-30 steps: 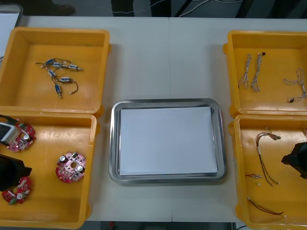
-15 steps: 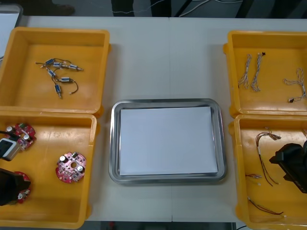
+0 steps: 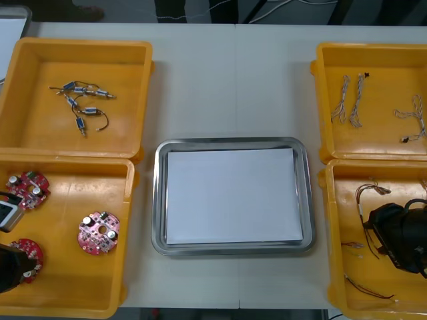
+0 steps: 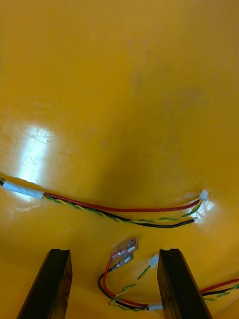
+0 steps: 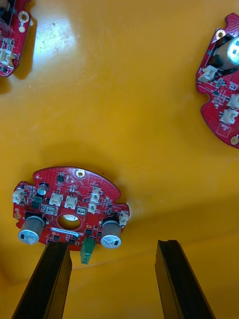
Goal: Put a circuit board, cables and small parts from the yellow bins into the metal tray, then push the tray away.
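Note:
Three round red circuit boards lie in the near left yellow bin (image 3: 67, 303): one (image 3: 28, 189), one (image 3: 99, 233) and one (image 3: 23, 252). My left gripper (image 3: 5, 270) hangs at that bin's near left corner. It is open (image 5: 112, 246), with the nearest board (image 5: 69, 209) just beyond its fingertips, nothing held. My right gripper (image 3: 400, 237) is low over the near right bin (image 3: 333, 267), open (image 4: 114, 251). A red and yellow cable (image 4: 119, 212) lies just past its fingers, and another cable's connector end (image 4: 124, 248) lies between them. The metal tray (image 3: 157, 200), white inside, holds nothing.
The far left bin (image 3: 27, 53) holds several small metal parts (image 3: 80, 107) with black leads. The far right bin (image 3: 400, 57) holds twisted whitish cables (image 3: 350, 100). More red and yellow cables (image 3: 367, 287) lie near the right bin's front. Two further boards (image 5: 224, 84) lie beyond the left fingers.
My left gripper has drawn back toward the near left corner, uncovering the near board. My right gripper has moved left and deeper into the near right bin, over the cables.

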